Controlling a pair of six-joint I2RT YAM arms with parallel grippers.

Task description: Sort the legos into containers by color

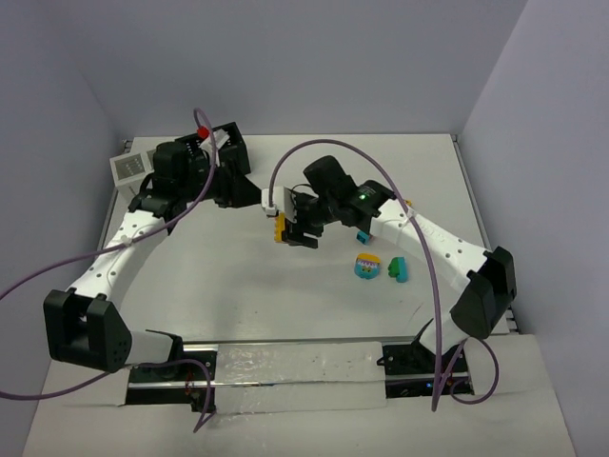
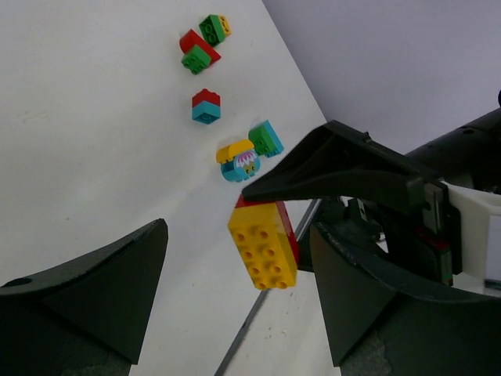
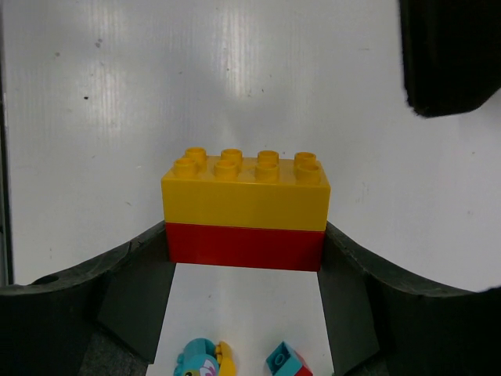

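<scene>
My right gripper (image 3: pixel 246 239) is shut on a yellow-on-red brick stack (image 3: pixel 246 205), gripping its red lower brick at both ends, above the table (image 1: pixel 285 286). In the top view the stack (image 1: pixel 278 227) hangs at the table's middle. My left gripper (image 2: pixel 235 313) is open, its fingers (image 2: pixel 94 298) wide and still short of that stack (image 2: pixel 264 247). A rounded cyan-and-yellow piece (image 1: pixel 366 267), a green-teal lego (image 1: pixel 397 270) and a teal lego (image 1: pixel 363 234) lie to the right. The black container (image 1: pixel 233 143) and the white container (image 1: pixel 128 167) stand at the back left.
The left wrist view shows more legos on the table: a red-teal one (image 2: pixel 206 106), a red-green one (image 2: pixel 197 52) and a green-yellow one (image 2: pixel 214 28). Purple cables loop over both arms. Walls close in the back and sides.
</scene>
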